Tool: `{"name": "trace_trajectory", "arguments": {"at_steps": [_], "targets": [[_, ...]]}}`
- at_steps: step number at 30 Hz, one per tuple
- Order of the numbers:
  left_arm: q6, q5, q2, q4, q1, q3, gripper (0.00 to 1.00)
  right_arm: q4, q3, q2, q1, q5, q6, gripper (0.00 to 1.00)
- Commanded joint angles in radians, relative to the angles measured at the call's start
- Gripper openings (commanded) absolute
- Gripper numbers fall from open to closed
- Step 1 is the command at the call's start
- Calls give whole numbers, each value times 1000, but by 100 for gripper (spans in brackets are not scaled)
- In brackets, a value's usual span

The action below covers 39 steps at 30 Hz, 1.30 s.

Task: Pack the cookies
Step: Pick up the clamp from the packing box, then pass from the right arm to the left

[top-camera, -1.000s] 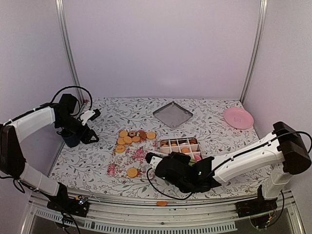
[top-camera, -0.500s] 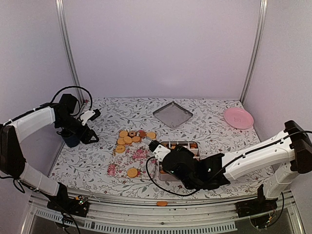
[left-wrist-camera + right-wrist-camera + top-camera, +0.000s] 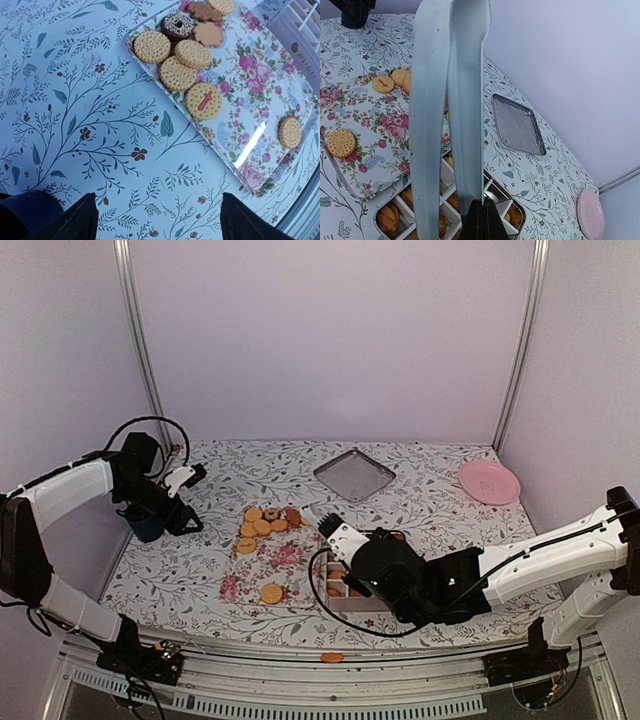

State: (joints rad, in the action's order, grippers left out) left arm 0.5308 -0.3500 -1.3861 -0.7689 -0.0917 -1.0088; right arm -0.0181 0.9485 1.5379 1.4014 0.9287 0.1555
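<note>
Several cookies (image 3: 192, 54) lie on the floral tray (image 3: 250, 95), more sit in the divided box (image 3: 448, 172), and one stray cookie (image 3: 332, 657) lies on the front rail (image 3: 420, 664). The right gripper (image 3: 320, 513) hangs over the box, jaws together, holding a long pale utensil. The left gripper (image 3: 157, 227) hovers over the table (image 3: 75, 125) left of the tray, jaws apart.

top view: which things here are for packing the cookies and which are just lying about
For the job: cookies, floral tray, divided box.
Lying about: pink plate, square metal tray, dark blue container.
</note>
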Motion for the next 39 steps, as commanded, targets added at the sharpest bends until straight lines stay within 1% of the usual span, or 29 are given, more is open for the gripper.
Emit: {"name": "trace_trajectory", "arguments": {"at_steps": [1, 5, 10, 13, 15, 18, 22, 23, 26, 27, 30, 33, 35, 39], "targets": [[10, -11, 3, -3, -9, -14, 85, 5, -21, -50, -4, -5, -41, 0], [6, -18, 1, -2, -10, -15, 85, 16, -18, -72, -14, 5, -55, 0], [9, -17, 2, -3, -11, -19, 85, 19, 1, -155, -54, -27, -83, 0], [4, -39, 3, -4, -14, -32, 85, -32, 20, -189, -81, -84, -79, 0], [-7, -69, 2, -6, -22, -52, 86, -82, 58, -183, -109, -164, -67, 0], [-31, -170, 2, -25, -37, -116, 89, -150, 131, -152, -170, -316, -102, 0], [-70, -384, 12, -51, -59, -194, 94, -301, 189, -90, -242, -555, -160, 0], [-79, -444, 12, -52, -68, -208, 95, -325, 209, -65, -260, -603, -213, 0], [-113, -615, 13, -26, -100, -209, 97, -441, 238, 3, -295, -728, -300, 0], [-121, -660, 9, -15, -119, -204, 96, -478, 248, 21, -306, -763, -320, 0], [-149, -741, -10, 17, -189, -203, 93, -551, 289, 79, -331, -817, -399, 0], [-203, -780, -33, 77, -250, -204, 92, -653, 294, 124, -350, -860, -461, 0], [-210, -791, -56, 86, -278, -215, 90, -707, 297, 150, -359, -878, -489, 0], [-205, -832, -88, 83, -307, -240, 81, -732, 338, 208, -371, -884, -530, 0]]}}
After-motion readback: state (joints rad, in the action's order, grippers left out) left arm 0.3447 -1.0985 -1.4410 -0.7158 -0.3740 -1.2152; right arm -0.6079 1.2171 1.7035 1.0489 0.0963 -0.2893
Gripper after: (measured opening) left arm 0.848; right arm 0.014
